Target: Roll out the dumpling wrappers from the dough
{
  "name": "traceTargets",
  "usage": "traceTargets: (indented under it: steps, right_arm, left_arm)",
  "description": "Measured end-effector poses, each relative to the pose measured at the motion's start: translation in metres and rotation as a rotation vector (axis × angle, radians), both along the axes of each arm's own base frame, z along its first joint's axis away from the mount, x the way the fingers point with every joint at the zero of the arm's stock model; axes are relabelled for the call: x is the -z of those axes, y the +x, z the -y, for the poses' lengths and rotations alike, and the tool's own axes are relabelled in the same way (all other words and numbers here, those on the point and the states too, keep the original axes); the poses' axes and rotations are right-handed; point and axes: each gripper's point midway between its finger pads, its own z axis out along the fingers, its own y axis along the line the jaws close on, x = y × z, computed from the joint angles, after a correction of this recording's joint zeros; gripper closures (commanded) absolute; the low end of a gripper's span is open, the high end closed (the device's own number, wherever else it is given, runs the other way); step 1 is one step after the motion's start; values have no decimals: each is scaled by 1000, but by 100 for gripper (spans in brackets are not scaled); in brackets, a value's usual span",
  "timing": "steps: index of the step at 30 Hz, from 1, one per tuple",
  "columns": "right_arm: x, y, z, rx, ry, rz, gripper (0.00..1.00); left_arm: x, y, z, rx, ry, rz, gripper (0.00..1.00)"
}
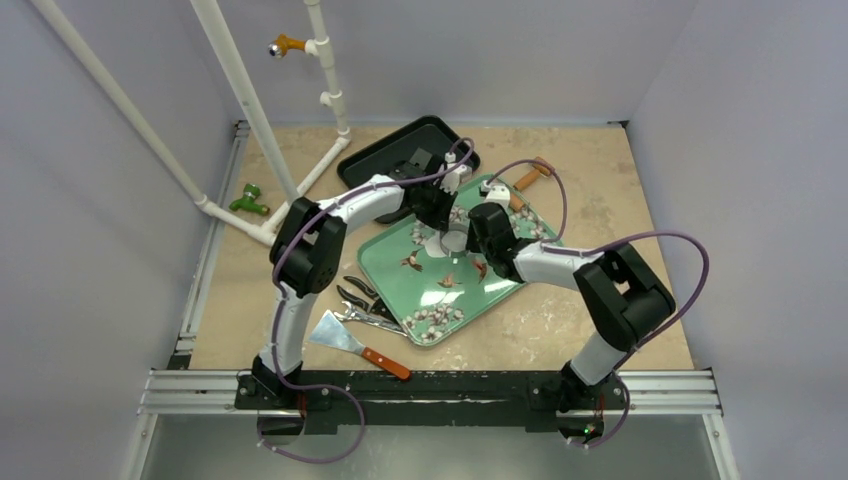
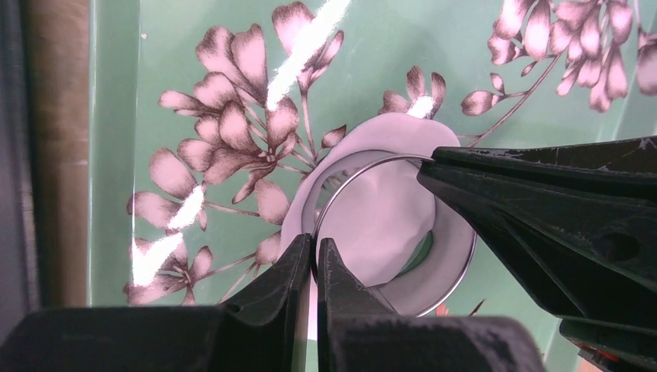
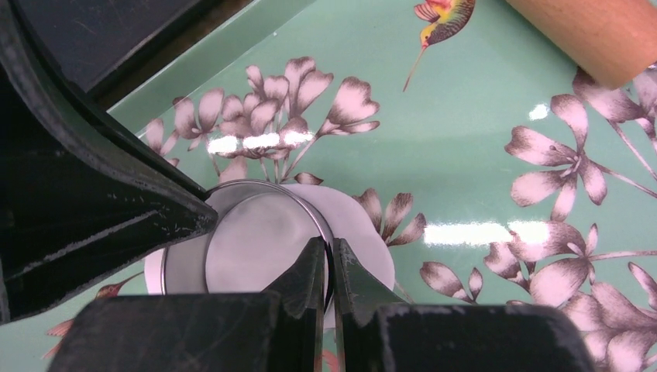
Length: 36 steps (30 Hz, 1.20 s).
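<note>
A thin white dumpling wrapper (image 2: 380, 225) lies flat on the green flowered tray (image 1: 400, 265). A shiny metal ring cutter (image 2: 457, 271) stands on it, with dough showing inside the ring (image 3: 256, 240) and past its rim (image 3: 360, 248). My left gripper (image 2: 314, 244) is shut on the ring's wall on one side. My right gripper (image 3: 328, 246) is shut on the wall on the opposite side. In the top view both grippers, left (image 1: 440, 215) and right (image 1: 480, 235), meet over the ring (image 1: 455, 240) in the tray's far half.
A wooden rolling pin (image 1: 530, 178) rests at the tray's far right edge. A black tray (image 1: 385, 150) sits behind the green one. Metal hand tools (image 1: 365, 305) and a scraper (image 1: 345, 338) lie on the table at the near left. White pipes (image 1: 250, 110) rise at the left.
</note>
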Motion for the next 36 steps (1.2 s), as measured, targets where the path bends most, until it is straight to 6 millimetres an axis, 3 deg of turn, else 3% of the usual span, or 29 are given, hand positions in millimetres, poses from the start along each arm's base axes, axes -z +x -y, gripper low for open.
traceTargets:
  steps: [6, 17, 27, 36]
  right_arm:
    - [1, -22, 6, 25, 38, -8, 100]
    - [2, -1, 0, 10, -41, -47, 100]
    - [4, -15, 2, 24, 79, -24, 100]
    - [8, -8, -1, 27, 98, -49, 100]
  left_arm:
    - [1, -17, 10, 31, -19, -56, 100]
    - [2, -12, 0, -2, -14, 6, 100]
    - [0, -15, 4, 8, -15, -45, 100]
    - [2, -16, 2, -9, -21, -61, 100]
